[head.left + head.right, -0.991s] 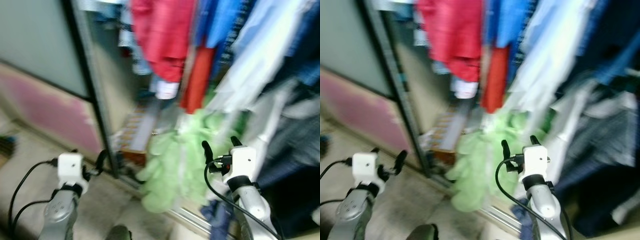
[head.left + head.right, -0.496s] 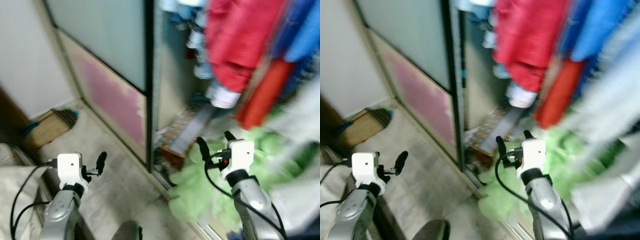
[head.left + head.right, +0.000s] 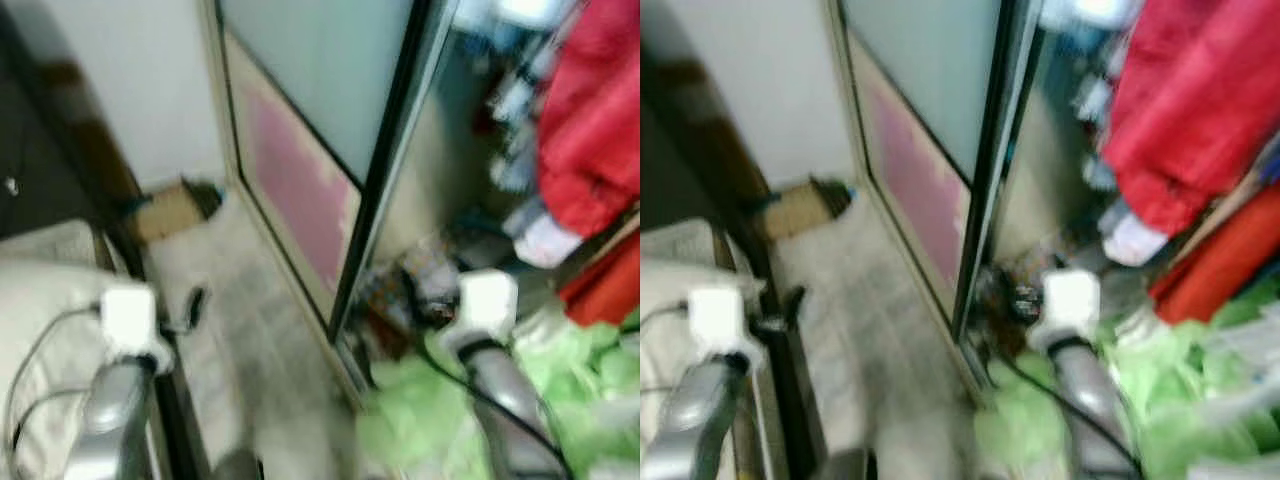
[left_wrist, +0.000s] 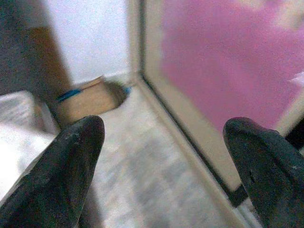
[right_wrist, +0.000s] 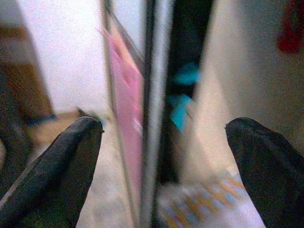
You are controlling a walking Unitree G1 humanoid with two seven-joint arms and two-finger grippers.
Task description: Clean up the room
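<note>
1. Pink fills the lower panel of the sliding door [image 3: 295, 185], with grey-green glass above it; the head views are blurred, and a dark frame post [image 3: 385, 170] marks the door's edge, with the open wardrobe to its right.
2. In the wardrobe hang a red garment [image 3: 590, 140] and further clothes; a green heap [image 3: 440, 420] lies at its foot, spilling over the track; a patterned box [image 5: 213, 204] sits on the wardrobe floor just behind the post, sharper in the right wrist view than from the head.
3. The left wrist view makes plain what the head views smear: a brown box [image 4: 88, 99] with a blue streak stands against the white wall [image 4: 90, 38], at the corner where the door begins.
4. The left gripper [image 4: 166, 161] is held over the floor with fingers spread wide and nothing between them; the right gripper [image 5: 166, 166] is likewise spread and empty, pointed at the post.
5. A pale floor strip [image 3: 235, 330] runs between the door and a pale cushioned edge [image 3: 45, 290] on the left; it is narrow, and ends at the brown box.
</note>
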